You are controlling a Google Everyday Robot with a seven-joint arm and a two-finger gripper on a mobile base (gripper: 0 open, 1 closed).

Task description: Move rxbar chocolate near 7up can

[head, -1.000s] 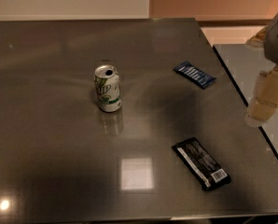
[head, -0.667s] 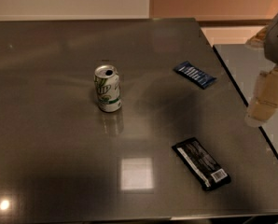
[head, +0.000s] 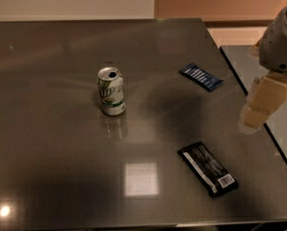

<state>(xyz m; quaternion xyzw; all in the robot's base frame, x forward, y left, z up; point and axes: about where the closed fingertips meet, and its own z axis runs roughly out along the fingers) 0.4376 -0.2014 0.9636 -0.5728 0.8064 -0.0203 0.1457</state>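
The rxbar chocolate (head: 208, 168) is a flat black wrapper with a white barcode patch at its near end, lying on the dark table (head: 47, 167) at the front right. The 7up can (head: 110, 91) stands upright near the table's middle, well to the left of and behind the bar. My gripper (head: 259, 109) hangs at the right edge of the view, above the table's right edge, to the right of and above the bar, touching nothing.
A smaller blue wrapper (head: 201, 76) lies at the back right of the table. A second grey surface (head: 283, 129) sits to the right past the table's edge. A bright square light reflection (head: 141, 178) shows on the tabletop in front.
My gripper has shifted slightly left and down over the table's right edge. The can and both wrappers have not moved.
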